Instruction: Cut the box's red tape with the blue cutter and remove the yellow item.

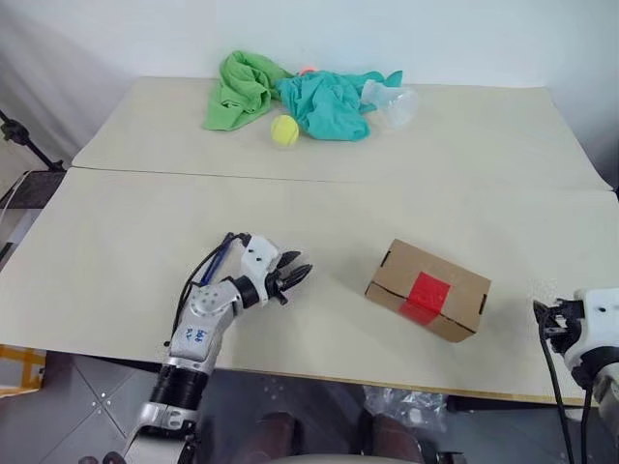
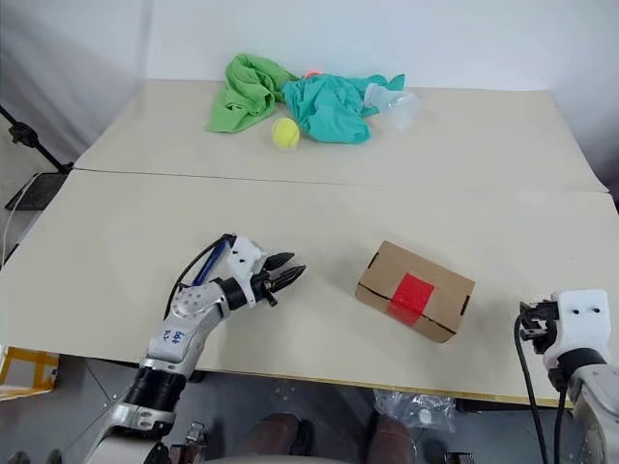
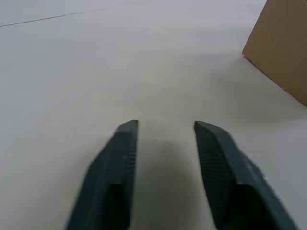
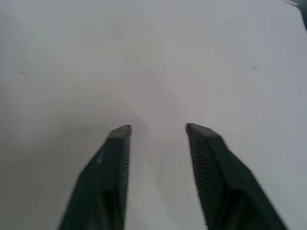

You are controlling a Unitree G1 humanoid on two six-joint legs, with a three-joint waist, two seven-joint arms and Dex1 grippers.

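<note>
A wide beige table (image 1: 126,251) fills the middle of the frame; a thin seam crosses it from left to right. At the lower right lies a brown box (image 1: 428,289). At the upper centre lie a green cloth (image 1: 240,89), a teal cloth (image 1: 327,104), a yellow-green ball (image 1: 284,130) and perhaps a clear plastic cup (image 1: 395,104).

Bare table (image 1: 145,242) lies between the left gripper (image 1: 298,275) and the box (image 1: 428,290), nothing between.
</note>
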